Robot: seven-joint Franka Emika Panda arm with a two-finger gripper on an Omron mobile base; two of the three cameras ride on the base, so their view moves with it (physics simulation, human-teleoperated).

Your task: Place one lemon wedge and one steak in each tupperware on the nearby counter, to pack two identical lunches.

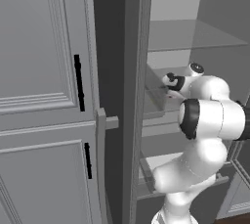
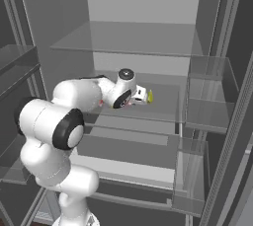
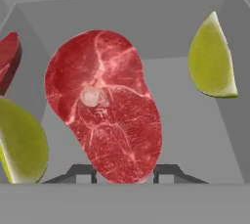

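Reaching into an open grey refrigerator (image 2: 143, 3) with glass shelves, the white arm (image 2: 49, 121) extends toward a middle shelf (image 2: 163, 102), shown from both base views. In the left base view, a tall grey panelled cabinet door (image 1: 39, 47) with black bar handles stands beside the opening. In the hand view, a large marbled red steak (image 3: 105, 103) sits upright between the dark fingertips (image 3: 80, 171) of the pincer (image 3: 124, 174), which stand either side of its lower edge; whether they press it cannot be told. A second steak (image 3: 10, 59) shows at the left edge. One lemon wedge (image 3: 212, 56) lies to the right, apart from the steak; another lemon wedge (image 3: 22, 145) lies at lower left.
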